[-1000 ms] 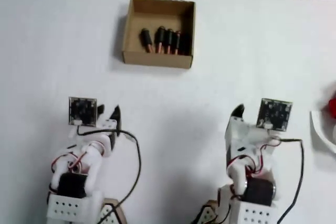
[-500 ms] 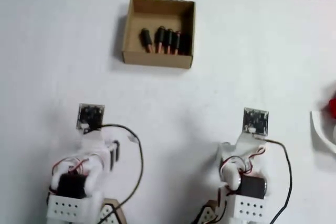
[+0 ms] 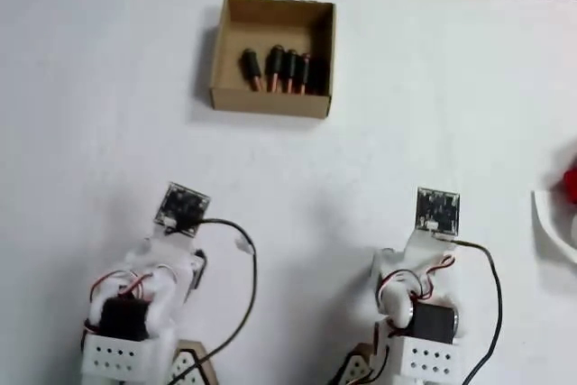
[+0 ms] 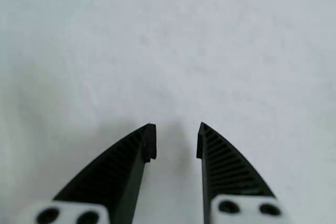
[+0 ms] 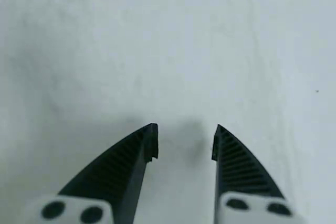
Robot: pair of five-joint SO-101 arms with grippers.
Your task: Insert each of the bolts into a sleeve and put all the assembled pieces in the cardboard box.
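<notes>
- The white table [image 3: 433, 96] spreads under everything.
- Two arms sit tucked low at its near edge; one arm [image 3: 144, 299] is well apart from the other [image 3: 419, 308].
- The cardboard box [image 3: 269, 102] stands toward the far edge, well away from both.
- The left gripper [image 4: 173, 142] hangs over bare tabletop, jaws parted narrowly, holding nothing; the right gripper [image 5: 184, 142] does likewise, its gap slightly wider.
- Four assembled pieces [image 3: 279, 69] lie side by side inside the box.

bright even light; soft faint shadow under left claw [image 4: 175, 141], right claw [image 5: 184, 142].
</notes>
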